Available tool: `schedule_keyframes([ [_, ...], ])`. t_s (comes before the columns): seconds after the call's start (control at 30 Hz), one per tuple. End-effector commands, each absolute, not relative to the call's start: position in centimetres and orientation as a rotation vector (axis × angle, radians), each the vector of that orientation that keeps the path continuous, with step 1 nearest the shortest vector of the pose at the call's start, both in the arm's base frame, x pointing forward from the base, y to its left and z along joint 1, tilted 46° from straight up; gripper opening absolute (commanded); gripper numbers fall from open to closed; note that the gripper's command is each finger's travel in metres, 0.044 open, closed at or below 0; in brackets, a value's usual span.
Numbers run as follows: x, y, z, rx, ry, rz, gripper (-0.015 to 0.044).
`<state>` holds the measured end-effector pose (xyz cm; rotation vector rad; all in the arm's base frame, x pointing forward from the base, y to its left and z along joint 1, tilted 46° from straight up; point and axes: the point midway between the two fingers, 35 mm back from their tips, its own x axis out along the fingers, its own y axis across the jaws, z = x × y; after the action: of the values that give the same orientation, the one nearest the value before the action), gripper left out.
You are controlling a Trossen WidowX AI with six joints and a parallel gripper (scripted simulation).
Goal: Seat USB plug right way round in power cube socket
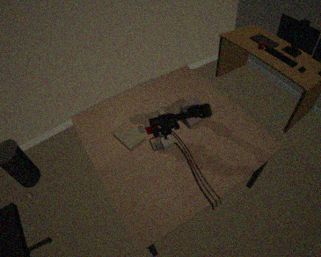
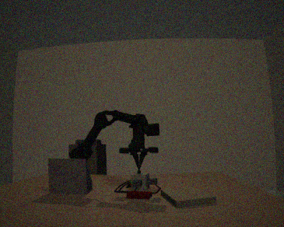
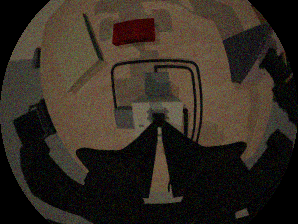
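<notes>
The power cube (image 3: 175,109) (image 2: 145,181) is a pale block with grey plugs on its sides, below my gripper. My gripper (image 3: 158,124) (image 2: 138,170) points straight down over its top, its fingertips nearly together and shut on the small dark USB plug (image 3: 158,113). The plug is at the socket area on the cube's top. The fingertips hide most of the plug and socket, and the dim, grainy picture does not show which way round the plug is or how deep it sits.
A grey plug (image 3: 157,84) and another (image 3: 124,118) stick out of the cube, with black cables (image 3: 199,95) looping around it. A red block (image 3: 134,31) (image 2: 138,195) lies near. A flat pale slab (image 1: 131,135) (image 2: 194,202) and a grey box (image 2: 68,176) stand on either side.
</notes>
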<state>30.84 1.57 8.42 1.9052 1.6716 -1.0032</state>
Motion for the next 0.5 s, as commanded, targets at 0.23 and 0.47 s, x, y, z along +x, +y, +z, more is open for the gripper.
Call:
schedule_keyframes([
  [0.23,30.88,1.71,8.33,1.908,1.672,-1.003,0.0000],
  [0.47,30.88,1.77,8.27,1.909,1.672,-1.003,0.0000],
])
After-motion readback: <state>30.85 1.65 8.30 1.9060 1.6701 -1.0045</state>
